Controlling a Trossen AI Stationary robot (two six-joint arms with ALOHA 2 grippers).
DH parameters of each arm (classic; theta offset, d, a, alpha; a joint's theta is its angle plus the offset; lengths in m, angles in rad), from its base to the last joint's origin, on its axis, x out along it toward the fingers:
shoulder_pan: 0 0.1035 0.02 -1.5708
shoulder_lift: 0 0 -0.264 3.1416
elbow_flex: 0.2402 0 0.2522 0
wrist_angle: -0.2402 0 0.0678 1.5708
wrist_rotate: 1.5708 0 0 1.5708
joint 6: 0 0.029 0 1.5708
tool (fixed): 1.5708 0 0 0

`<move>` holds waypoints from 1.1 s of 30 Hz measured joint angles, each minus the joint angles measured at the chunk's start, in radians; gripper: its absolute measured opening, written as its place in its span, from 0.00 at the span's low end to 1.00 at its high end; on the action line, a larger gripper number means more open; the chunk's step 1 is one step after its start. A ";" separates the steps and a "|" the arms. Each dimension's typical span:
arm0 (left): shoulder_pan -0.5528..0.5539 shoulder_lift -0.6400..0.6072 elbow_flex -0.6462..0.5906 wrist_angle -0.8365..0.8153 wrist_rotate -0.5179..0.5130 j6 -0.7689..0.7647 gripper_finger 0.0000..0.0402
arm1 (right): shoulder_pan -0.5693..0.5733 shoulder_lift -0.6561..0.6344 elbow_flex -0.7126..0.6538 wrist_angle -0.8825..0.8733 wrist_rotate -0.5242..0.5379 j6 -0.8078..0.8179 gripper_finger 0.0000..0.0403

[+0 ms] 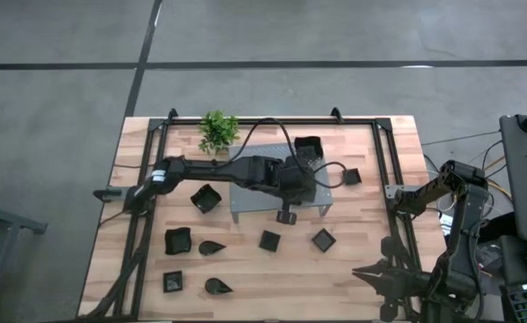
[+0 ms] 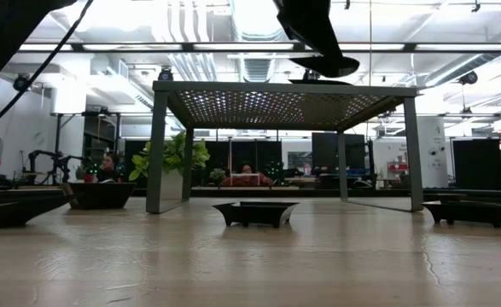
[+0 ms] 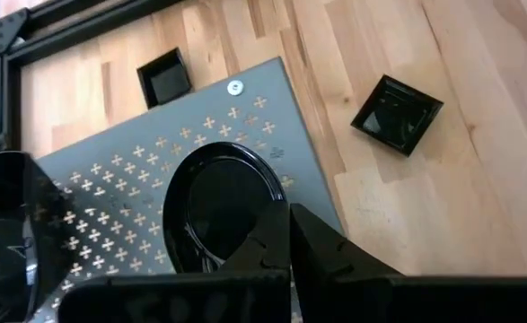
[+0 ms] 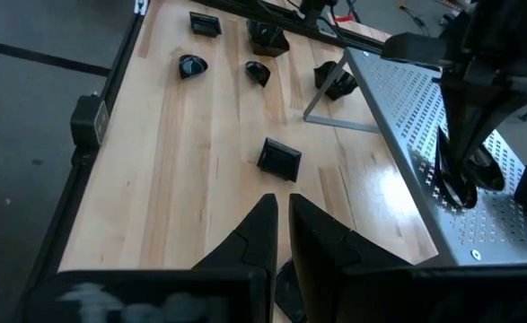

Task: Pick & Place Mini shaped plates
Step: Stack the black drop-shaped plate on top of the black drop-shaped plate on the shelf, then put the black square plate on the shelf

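Seemingly plate point(image 3: 216, 211) (rim hidden) under end effector point(image 3: 288, 224)

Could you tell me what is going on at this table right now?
The left arm reaches over the grey stand, its gripper shut on the rim of a teardrop plate that sits on the stand's perforated top. A square plate sits at the stand's far corner. More small black plates lie scattered on the wooden table, beside a small plant. The right arm waits at the table's right edge, its gripper shut and empty.
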State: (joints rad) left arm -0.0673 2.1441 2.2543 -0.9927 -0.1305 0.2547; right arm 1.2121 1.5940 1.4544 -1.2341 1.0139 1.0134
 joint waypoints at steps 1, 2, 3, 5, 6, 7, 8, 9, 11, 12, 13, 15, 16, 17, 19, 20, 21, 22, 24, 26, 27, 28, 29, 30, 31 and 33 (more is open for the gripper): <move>0.000 0.000 0.000 0.005 -0.001 -0.001 0.00 | 0.000 0.000 0.000 0.001 0.000 0.000 0.07; 0.001 0.000 -0.003 0.014 -0.002 -0.001 0.00 | 0.000 0.000 0.000 0.001 0.000 -0.001 0.07; 0.001 0.002 -0.004 0.023 -0.002 -0.001 0.00 | 0.000 0.000 0.000 0.002 0.000 -0.001 0.07; 0.002 0.004 -0.015 0.029 -0.001 -0.001 0.00 | 0.000 0.000 0.000 0.004 0.000 0.000 0.07; 0.002 0.004 -0.020 0.034 -0.001 -0.001 0.00 | 0.000 0.000 0.000 0.006 0.000 0.000 0.07; 0.001 0.005 -0.024 0.039 -0.001 -0.001 0.00 | 0.000 0.000 0.000 0.008 0.001 0.000 0.07; 0.001 0.005 -0.028 0.042 -0.001 -0.001 0.00 | 0.000 0.000 0.000 0.010 0.001 -0.001 0.07; 0.002 0.005 -0.031 0.042 -0.001 -0.001 0.00 | 0.000 0.000 0.000 0.012 0.001 -0.002 0.07; 0.003 0.005 -0.033 0.035 -0.002 -0.001 0.00 | 0.000 0.000 0.000 0.012 0.001 -0.002 0.07; 0.003 0.005 -0.034 0.031 -0.006 -0.001 0.00 | 0.000 0.000 0.000 0.012 0.001 -0.003 0.07; 0.003 0.005 -0.035 0.031 -0.019 -0.001 0.00 | 0.000 0.000 0.000 0.012 0.001 -0.003 0.07; 0.003 0.005 -0.035 0.031 -0.046 0.004 0.00 | 0.000 0.000 0.000 0.013 0.002 -0.003 0.07; 0.003 0.003 -0.035 0.031 -0.047 0.004 0.01 | 0.000 0.000 0.000 0.014 0.002 -0.003 0.07; 0.003 0.002 -0.035 0.030 -0.047 0.004 0.02 | 0.000 0.000 0.000 0.014 0.003 -0.003 0.07; 0.003 0.002 -0.035 0.029 -0.048 0.004 0.05 | 0.000 0.000 0.000 0.014 0.003 -0.003 0.07; 0.003 0.002 -0.035 0.027 -0.048 0.002 0.08 | 0.000 0.000 0.000 0.014 0.003 -0.003 0.07; 0.003 0.002 -0.035 0.023 -0.046 -0.005 0.10 | 0.000 0.000 -0.001 0.014 0.003 -0.003 0.07; 0.003 0.002 -0.035 0.024 -0.043 -0.010 0.13 | 0.000 0.000 -0.002 0.014 0.003 -0.003 0.07; 0.003 0.002 -0.035 0.025 -0.035 -0.012 0.18 | 0.000 0.000 -0.002 0.014 0.003 -0.003 0.07; 0.002 0.000 -0.035 0.035 -0.035 -0.002 0.22 | 0.000 -0.001 -0.003 0.015 0.003 -0.003 0.07; 0.001 -0.003 -0.035 0.035 -0.035 0.001 0.24 | 0.000 -0.001 -0.003 0.015 0.003 -0.003 0.07; 0.000 -0.005 -0.033 0.034 -0.034 0.001 0.25 | 0.000 -0.001 -0.003 0.015 0.002 -0.003 0.07; -0.001 -0.008 -0.029 0.034 -0.032 -0.007 0.26 | 0.000 -0.001 -0.003 0.016 0.003 -0.003 0.07; -0.001 -0.014 -0.028 0.035 -0.031 -0.020 0.27 | 0.000 -0.001 -0.003 0.019 0.002 -0.001 0.07; -0.001 -0.018 -0.027 0.035 -0.024 -0.037 0.28 | 0.000 -0.001 -0.004 0.022 0.002 0.000 0.07; -0.001 -0.025 -0.028 0.035 0.004 -0.067 0.29 | 0.000 -0.001 -0.006 0.033 0.002 0.000 0.07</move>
State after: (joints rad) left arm -0.0686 2.1195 2.2268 -0.9576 -0.1265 0.1875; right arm 1.2125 1.5932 1.4480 -1.2008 1.0161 1.0131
